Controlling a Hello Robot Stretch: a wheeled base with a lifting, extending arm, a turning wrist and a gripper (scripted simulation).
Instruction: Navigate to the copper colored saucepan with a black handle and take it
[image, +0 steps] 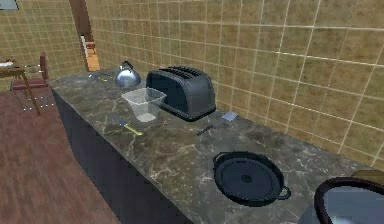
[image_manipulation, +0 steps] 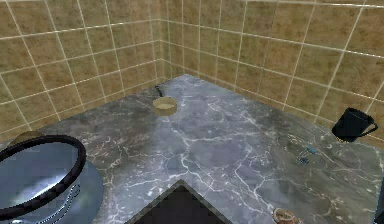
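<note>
Copper-toned pan (image_manipulation: 165, 104) with dark handle sits in the counter (image_manipulation: 230, 150) corner; we judge the approach in hand, next aligning for reach. Fingers' state we cannot tell.

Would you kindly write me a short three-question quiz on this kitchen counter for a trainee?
1. True or false: the toaster stands on the countertop.
2. Which is nearest the black pan? A kettle B large pot C chair
3. Fill in: in the arm side view, the small tan pan with a dark handle sits near the walls' ___.
Key: 1 true; 2 B; 3 corner.
</note>
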